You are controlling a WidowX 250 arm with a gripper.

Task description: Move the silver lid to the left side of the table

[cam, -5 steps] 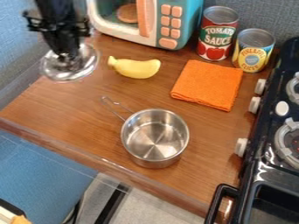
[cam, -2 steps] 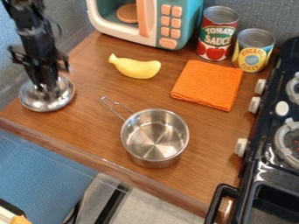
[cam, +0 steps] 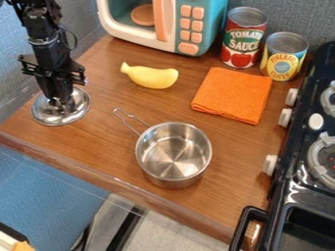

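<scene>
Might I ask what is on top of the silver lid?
The gripper covers the middle of the silver lid, hiding any knob there; the lid's shiny outer part shows.

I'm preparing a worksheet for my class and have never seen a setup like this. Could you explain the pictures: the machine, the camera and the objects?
The machine is a black robot arm. A fixed camera looks down at a slant on the wooden table. At the left of the view, the arm's gripper is at the middle of a silver lid; whether it grips the lid, I cannot tell.

Elsewhere are a metal saucepan, a yellow toy banana, a folded orange cloth, two cans and a toy microwave. A black stove stands at the right.
</scene>
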